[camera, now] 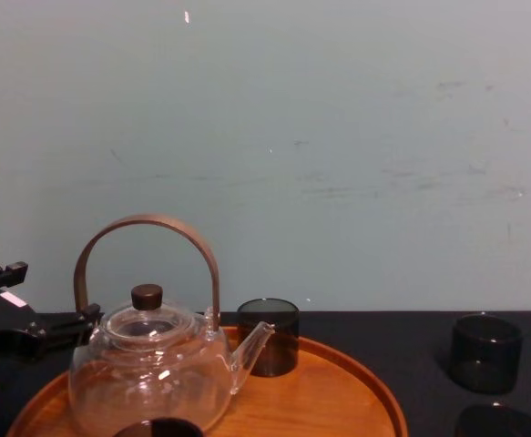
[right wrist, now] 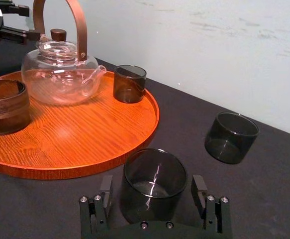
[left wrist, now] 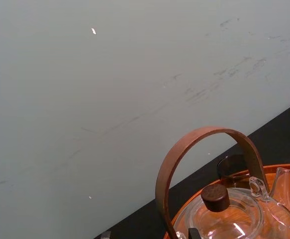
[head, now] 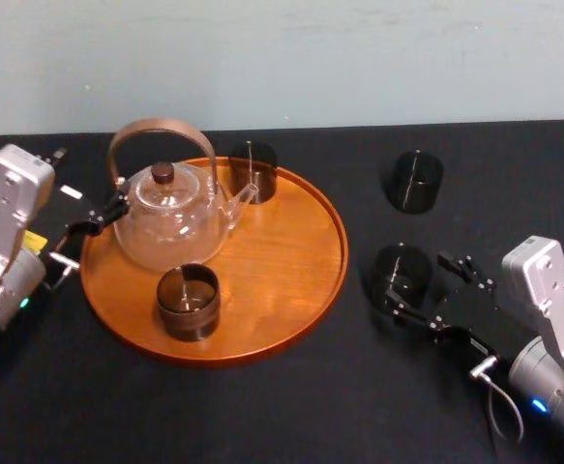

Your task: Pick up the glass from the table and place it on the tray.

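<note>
Two dark smoked glasses stand on the black table [head: 262,406] right of the round orange-brown tray [head: 282,251]. My right gripper [head: 417,282] is open around the nearer glass [head: 400,269]. The right wrist view shows this glass [right wrist: 154,172] upright between the two fingers [right wrist: 105,191], with a small gap on each side. The farther glass [head: 415,181] stands free behind it. My left gripper [head: 93,227] is open at the tray's left edge, close beside the glass teapot [head: 170,222].
The teapot, with its arched brown handle, takes up the tray's left half. Two more dark glasses stand on the tray, one at the back [head: 252,172] and one at the front [head: 188,302]. Most of the tray's right half [right wrist: 95,129] is bare wood. A pale wall rises behind the table.
</note>
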Robot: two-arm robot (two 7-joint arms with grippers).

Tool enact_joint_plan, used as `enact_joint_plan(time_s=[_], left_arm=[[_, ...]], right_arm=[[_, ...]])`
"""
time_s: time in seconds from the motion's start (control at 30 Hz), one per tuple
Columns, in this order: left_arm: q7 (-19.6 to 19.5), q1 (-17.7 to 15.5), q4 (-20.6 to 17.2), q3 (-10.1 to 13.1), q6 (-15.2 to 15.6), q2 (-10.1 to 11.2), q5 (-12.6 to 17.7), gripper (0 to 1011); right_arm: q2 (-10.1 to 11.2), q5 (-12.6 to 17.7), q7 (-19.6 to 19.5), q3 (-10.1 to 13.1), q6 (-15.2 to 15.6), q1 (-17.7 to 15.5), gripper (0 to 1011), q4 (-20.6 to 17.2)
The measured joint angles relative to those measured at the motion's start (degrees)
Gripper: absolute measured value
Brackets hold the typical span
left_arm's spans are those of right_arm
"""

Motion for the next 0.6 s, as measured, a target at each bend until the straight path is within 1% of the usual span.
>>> enact_joint_plan(time_s=[0.2,0.43,0.6], left_arm=[[0.0,0.0,0.0,0.0,0.0,0.0,0.0,1010],[0.0,0.0,0.0,0.0,0.0,0.0,0.0,1009],[0.0,0.0,0.0,0.0,0.0,0.0,0.0,1009]], right_arm=[[-0.74,-0.21,0.39,0.72,0.37,-0.3,1003,0.39],[-1.82,-0.44,1.28,1.81,0.55,-0.48,1002,1.67],[-2.57,-0.67,2.06,2.06,0.76,-0.05,1002,2.8]])
